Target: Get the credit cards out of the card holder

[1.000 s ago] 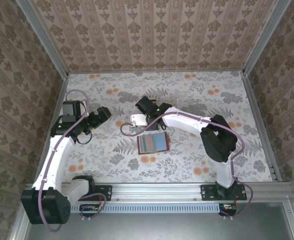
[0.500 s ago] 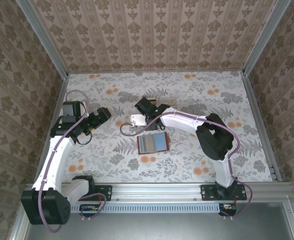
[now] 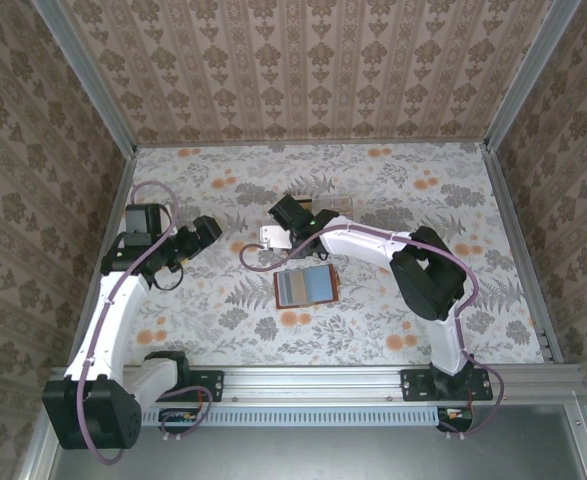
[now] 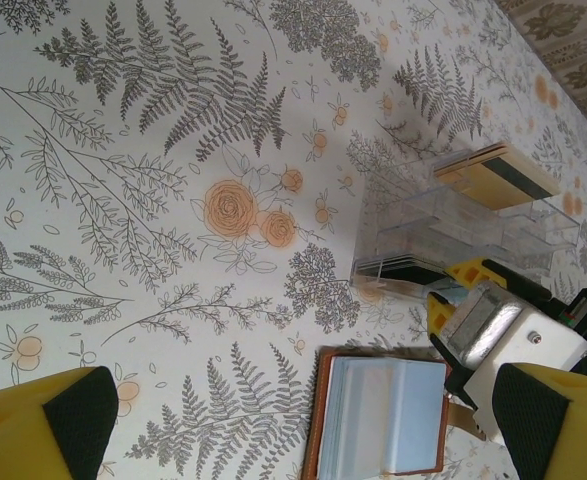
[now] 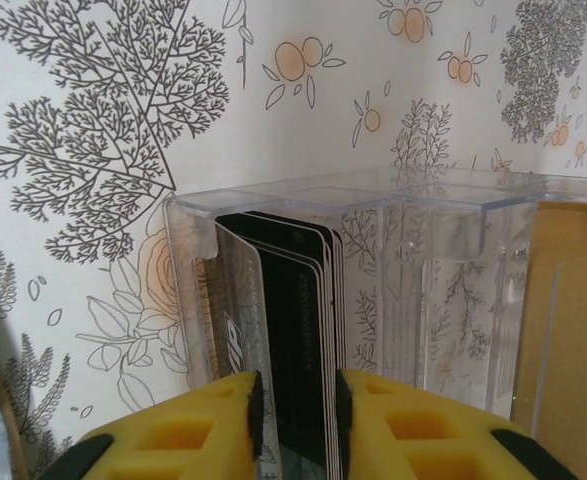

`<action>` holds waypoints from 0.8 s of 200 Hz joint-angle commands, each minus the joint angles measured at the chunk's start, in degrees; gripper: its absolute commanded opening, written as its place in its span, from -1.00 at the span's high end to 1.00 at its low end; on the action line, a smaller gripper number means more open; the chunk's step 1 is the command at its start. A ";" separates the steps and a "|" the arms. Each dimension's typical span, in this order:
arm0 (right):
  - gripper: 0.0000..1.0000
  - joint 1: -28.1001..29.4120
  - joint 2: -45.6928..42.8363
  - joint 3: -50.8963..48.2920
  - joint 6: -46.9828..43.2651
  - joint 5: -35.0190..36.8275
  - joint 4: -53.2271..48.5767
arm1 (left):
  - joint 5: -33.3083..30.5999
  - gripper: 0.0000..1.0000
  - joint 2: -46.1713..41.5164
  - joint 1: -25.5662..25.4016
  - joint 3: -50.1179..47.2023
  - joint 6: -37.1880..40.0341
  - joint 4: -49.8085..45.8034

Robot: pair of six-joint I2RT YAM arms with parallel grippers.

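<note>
Right claw [image 5: 298,385] stands at the end compartment of a clear plastic compartment box [image 5: 373,195], its yellow fingers drawn narrow on either side of a stack of dark credit cards [image 5: 293,300] standing on edge. Whether the pads pinch the stack or merely flank it cannot be told from the wrist view.

Trouble could come on the way out. A card clinging to a pad may ride up and spill onto the floral table [image 3: 393,190]. A finger catching the thin wall could tip or drag the light box, upsetting the tan cards [image 5: 573,300] in a compartment farther along.

The card holder [image 3: 305,287] lies open and flat, blue-grey lining up, just toward the arm bases from the right claw. It is near the claw but apart from it, so a low, careless retreat could sweep it too.

Off to the left, the left claw [image 3: 209,230] hovers wide open, holding nothing.
</note>
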 commanded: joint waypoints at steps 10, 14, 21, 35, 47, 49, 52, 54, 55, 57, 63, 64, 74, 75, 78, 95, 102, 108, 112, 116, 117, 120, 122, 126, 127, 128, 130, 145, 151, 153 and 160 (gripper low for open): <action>0.39 -0.24 0.95 -0.59 0.87 4.35 3.18 | 0.38 -1.00 -1.20 0.51 -0.62 -1.26 -0.05; 0.39 -0.26 1.01 -0.49 0.88 4.63 3.34 | 0.39 -1.00 -1.24 0.48 -0.65 -1.26 -0.06; 0.39 -0.30 1.18 -0.40 0.96 5.03 3.66 | 0.39 -1.00 -1.23 0.49 -0.66 -1.26 -0.02; 0.39 -0.32 1.25 -0.28 1.00 5.75 4.32 | 0.55 -1.00 -1.32 0.54 -0.62 -1.23 -0.10; 0.40 -0.41 1.21 -0.05 1.13 5.78 4.08 | 0.58 -1.00 -1.28 0.59 -0.78 -1.15 -0.07; 0.40 -0.39 1.22 -0.03 1.13 5.79 4.10 | 0.57 -1.00 -1.27 0.55 -0.78 -1.19 -0.09; 0.40 -0.35 1.22 -0.11 1.09 5.76 4.04 | 0.57 -1.00 -1.30 0.54 -0.73 -1.17 -0.07; 0.40 -0.33 1.22 -0.17 1.08 5.72 4.02 | 0.64 -1.00 -1.32 0.54 -0.77 -1.17 -0.09; 0.40 -0.37 1.25 -0.18 1.10 5.70 4.02 | 0.65 -1.00 -1.32 0.54 -0.78 -1.17 -0.12; 0.40 -0.36 1.21 -0.19 1.19 5.68 4.01 | 0.65 -1.00 -1.31 0.54 -0.85 -1.17 -0.10; 0.40 -0.40 1.21 -0.24 1.24 5.60 3.93 | 0.66 -1.00 -1.33 0.54 -0.86 -1.17 -0.15; 0.40 -0.41 1.20 -0.26 1.23 5.64 3.93 | 0.66 -1.00 -1.33 0.54 -0.87 -1.17 -0.15; 0.40 -0.36 1.28 -0.44 1.41 5.68 3.95 | 0.82 -1.00 -1.33 0.54 -0.86 -1.17 -0.06; 0.40 -0.34 1.28 -0.49 1.45 5.68 3.98 | 0.83 -1.00 -1.33 0.54 -0.87 -1.17 -0.06; 0.40 -0.40 1.21 -0.53 1.46 5.74 3.99 | 0.90 -1.00 -1.28 0.54 -0.91 -1.17 -0.06; 0.39 -0.45 1.27 -0.71 1.59 5.72 4.09 | 1.09 -1.00 -1.32 0.54 -1.04 -1.17 0.02; 0.38 -0.47 1.20 -0.79 1.75 5.76 4.14 | 1.30 -1.00 -1.33 0.54 -0.97 -1.13 0.13; 0.38 -0.44 1.07 -0.71 1.99 5.78 4.14 | 1.49 -1.00 -1.31 0.55 -0.97 -1.25 0.12; 0.38 -0.43 0.98 -0.69 2.25 5.75 4.12 | 1.60 -1.00 -1.32 0.54 -1.04 -1.25 0.20; 0.38 -0.47 0.82 -0.64 2.48 5.60 4.03 | 1.74 -1.00 -1.32 0.55 -1.10 -1.26 0.21; 0.38 -0.44 0.83 -0.64 2.51 5.55 4.06 | 1.77 -1.00 -1.32 0.59 -1.12 -1.26 0.25; 0.37 -0.45 0.72 -0.63 2.77 5.44 3.99 | 1.88 -1.00 -1.32 0.55 -1.12 -1.15 0.29; 0.37 -0.47 0.57 -0.63 2.90 5.38 4.01 | 1.93 -1.00 -1.33 0.57 -1.13 -1.14 0.29; 0.37 -0.46 0.42 -0.64 3.18 5.21 3.88 | 2.05 -1.00 -1.33 0.55 -1.17 -1.18 0.29; 0.37 -0.48 0.37 -0.68 3.26 5.18 3.86 | 2.06 -1.00 -1.33 0.55 -1.15 -1.13 0.29; 0.37 -0.49 0.25 -0.70 3.38 5.12 3.80 | 2.10 -1.00 -1.28 0.54 -1.14 -1.06 0.29; 0.37 -0.43 0.12 -0.65 3.52 5.03 3.79 | 2.18 -1.00 -1.32 0.54 -1.16 -1.06 0.33; 0.35 -0.49 -1.25 -0.74 5.64 3.82 3.14 | 3.15 -0.99 -1.31 0.51 -1.44 -0.91 0.81; 0.33 -0.47 -1.99 -0.85 6.85 3.47 2.79 | 3.60 -0.97 -1.33 0.48 -1.59 -0.97 1.14; 0.32 -0.47 -2.20 -0.89 7.26 3.39 2.74 | 3.79 -0.97 -1.24 0.53 -1.62 -0.97 1.27; 0.29 -0.48 -3.14 -0.96 8.73 2.98 2.14 | 4.28 -0.95 -1.15 0.42 -1.81 -1.01 1.71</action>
